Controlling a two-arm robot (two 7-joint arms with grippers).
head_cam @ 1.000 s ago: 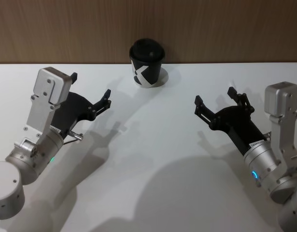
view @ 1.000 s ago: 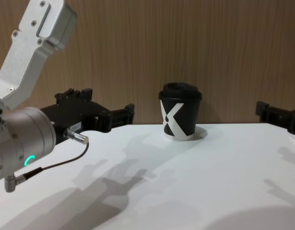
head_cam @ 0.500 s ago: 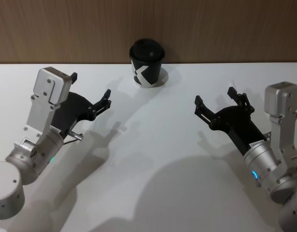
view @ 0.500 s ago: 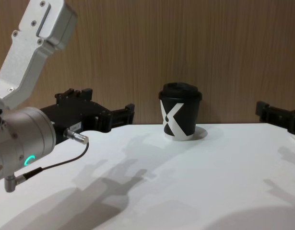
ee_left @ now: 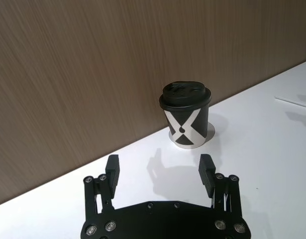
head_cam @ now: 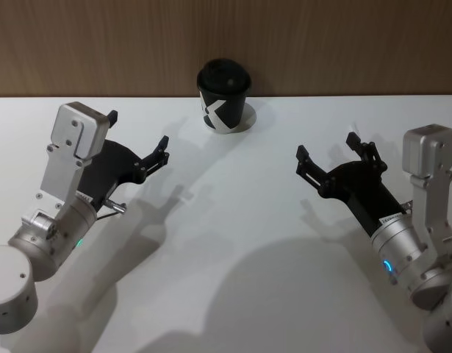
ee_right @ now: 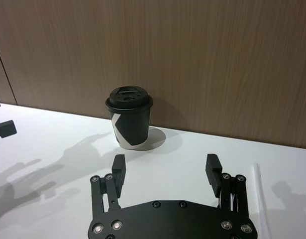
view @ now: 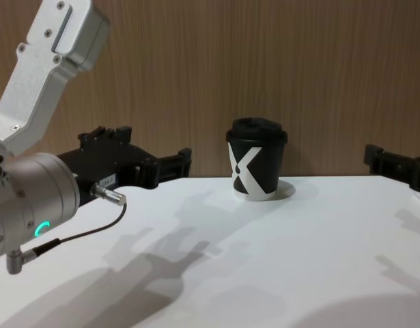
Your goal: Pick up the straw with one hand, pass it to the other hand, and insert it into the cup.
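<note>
Black paper cup (head_cam: 224, 99) with a domed lid and a white X, no readable writing, stands at the table's (head_cam: 233, 220) far edge. Thin white straw (ee_right: 260, 199) lies flat near the right gripper (head_cam: 326, 147). That pincer and the left gripper (head_cam: 137, 130) both hover with fingers spread.

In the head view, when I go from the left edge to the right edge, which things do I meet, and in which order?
left gripper, open, above the table → cup, upright by the wooden wall → right gripper, open, above the table
</note>
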